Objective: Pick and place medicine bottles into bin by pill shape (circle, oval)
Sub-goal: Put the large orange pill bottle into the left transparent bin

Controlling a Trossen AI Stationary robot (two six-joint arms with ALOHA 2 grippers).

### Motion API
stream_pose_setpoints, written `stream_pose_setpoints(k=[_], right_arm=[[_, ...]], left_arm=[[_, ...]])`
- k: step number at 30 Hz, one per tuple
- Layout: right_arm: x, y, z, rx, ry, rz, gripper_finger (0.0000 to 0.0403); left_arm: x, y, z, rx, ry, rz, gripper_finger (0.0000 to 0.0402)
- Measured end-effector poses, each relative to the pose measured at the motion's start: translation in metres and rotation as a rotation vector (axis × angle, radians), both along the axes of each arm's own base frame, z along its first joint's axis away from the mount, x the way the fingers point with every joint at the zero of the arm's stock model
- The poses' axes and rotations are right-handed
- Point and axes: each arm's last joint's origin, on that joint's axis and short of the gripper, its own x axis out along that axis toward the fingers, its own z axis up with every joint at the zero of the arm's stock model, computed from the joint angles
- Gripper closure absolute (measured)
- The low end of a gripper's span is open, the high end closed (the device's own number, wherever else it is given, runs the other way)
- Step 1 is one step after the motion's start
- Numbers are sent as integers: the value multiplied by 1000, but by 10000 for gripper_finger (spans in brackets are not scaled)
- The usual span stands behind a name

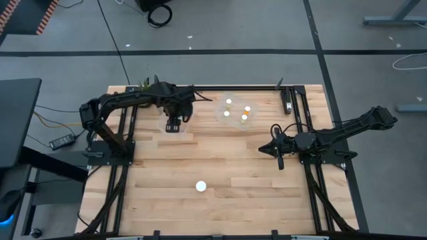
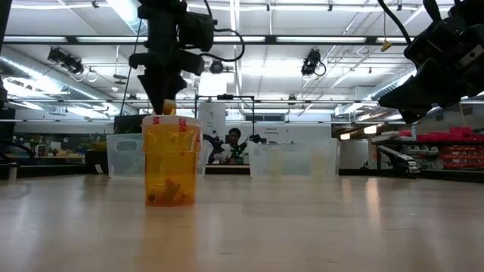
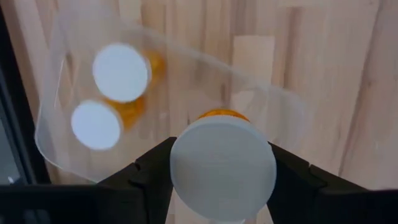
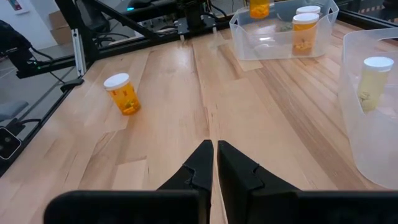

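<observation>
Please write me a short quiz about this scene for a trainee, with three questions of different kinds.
1. True or false: the right gripper holds a bottle.
2. What does the left gripper grip? A) a plant; B) a white-capped medicine bottle; C) nothing.
3. How many capped bottles stand in the clear bin below the left gripper?
Key: 1 false, it is shut and empty; 2 B; 3 two.
</observation>
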Motion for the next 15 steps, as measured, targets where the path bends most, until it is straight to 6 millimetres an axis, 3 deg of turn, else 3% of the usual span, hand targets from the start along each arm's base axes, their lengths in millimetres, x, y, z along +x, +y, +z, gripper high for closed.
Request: stream_pose_setpoints(k=[10, 15], right_arm=[[0, 0, 0, 0, 0, 0, 372], [0, 0, 0, 0, 0, 0, 372]], left_arm=[[-17, 12, -32, -30, 64, 61, 180], [-24, 19, -49, -32, 62, 90, 193]])
